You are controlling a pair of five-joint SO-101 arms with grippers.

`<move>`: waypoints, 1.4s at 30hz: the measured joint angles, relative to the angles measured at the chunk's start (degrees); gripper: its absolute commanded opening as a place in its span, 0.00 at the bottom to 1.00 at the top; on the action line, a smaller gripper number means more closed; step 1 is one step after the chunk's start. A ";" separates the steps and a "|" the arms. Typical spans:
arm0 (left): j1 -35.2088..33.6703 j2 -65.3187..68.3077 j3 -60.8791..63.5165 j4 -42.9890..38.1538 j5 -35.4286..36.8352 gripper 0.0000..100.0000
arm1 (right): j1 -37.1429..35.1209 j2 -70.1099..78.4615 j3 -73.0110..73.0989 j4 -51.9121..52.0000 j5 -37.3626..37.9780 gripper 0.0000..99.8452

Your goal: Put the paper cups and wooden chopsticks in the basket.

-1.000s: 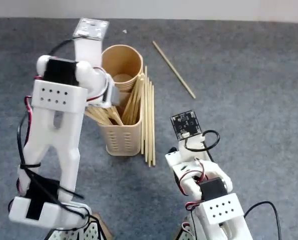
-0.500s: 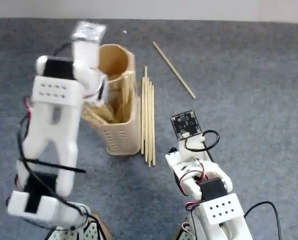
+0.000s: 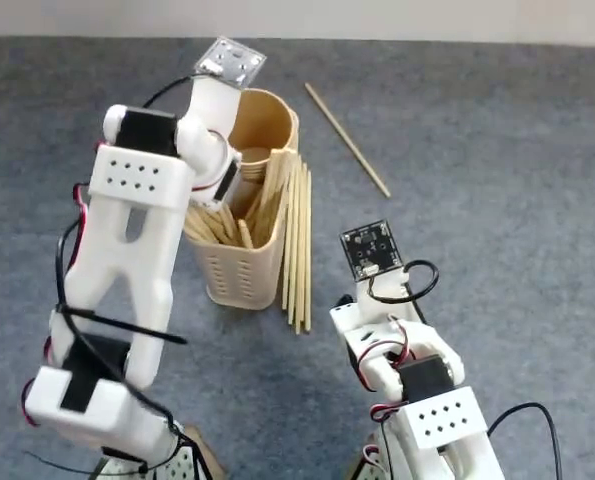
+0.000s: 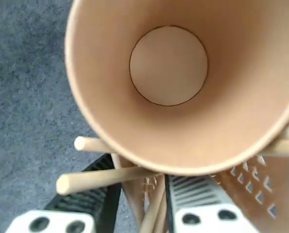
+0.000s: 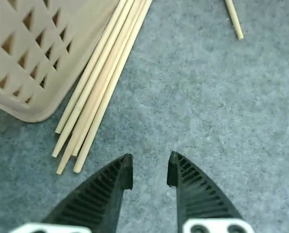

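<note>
A brown paper cup [image 3: 267, 125] stands mouth up in the far end of the beige perforated basket [image 3: 239, 275], among several wooden chopsticks [image 3: 217, 222]. In the left wrist view the cup [image 4: 168, 73] sits just past my left gripper [image 4: 142, 170], which is closing on the basket's side wall between its black fingers [image 4: 98, 206]; the cup rim hides their tips. A bundle of chopsticks [image 3: 297, 245] lies on the carpet against the basket's side. One chopstick [image 3: 347, 140] lies alone farther off. My right gripper [image 5: 149, 172] hovers open over bare carpet near the bundle's [image 5: 98, 92] ends.
Grey carpet covers the whole floor. The left arm [image 3: 127, 260] leans over the basket's near left side. The right arm [image 3: 402, 370] stands at the near right, with open carpet to its right and beyond it.
The left arm swung left and then right again, and the cup and the basket's top end followed it. The right arm has kept still.
</note>
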 measured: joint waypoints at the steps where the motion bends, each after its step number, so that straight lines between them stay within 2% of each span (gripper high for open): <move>1: -0.62 0.53 -2.29 1.41 0.00 0.02 | 0.00 0.00 0.00 0.00 0.00 0.13; 6: -3.78 1.67 -9.49 6.59 -0.18 0.02 | 0.00 0.00 0.00 0.00 0.00 0.13; 18: -7.91 1.76 -10.64 6.86 -0.53 0.02 | 0.00 0.00 0.00 0.00 0.00 0.13; 20: -7.91 1.76 -10.64 6.86 -0.53 0.05 | 0.00 0.00 0.00 0.00 0.00 0.13; 25: -8.26 1.76 -10.81 6.86 -0.70 0.21 | 0.00 0.00 0.00 0.00 0.00 0.13; 30: -11.25 1.85 -11.52 6.86 -1.76 0.22 | 0.00 0.00 0.00 0.00 0.00 0.13; 42: -10.90 -6.07 -14.24 7.38 -3.16 0.22 | 0.00 0.00 0.00 0.00 0.00 0.13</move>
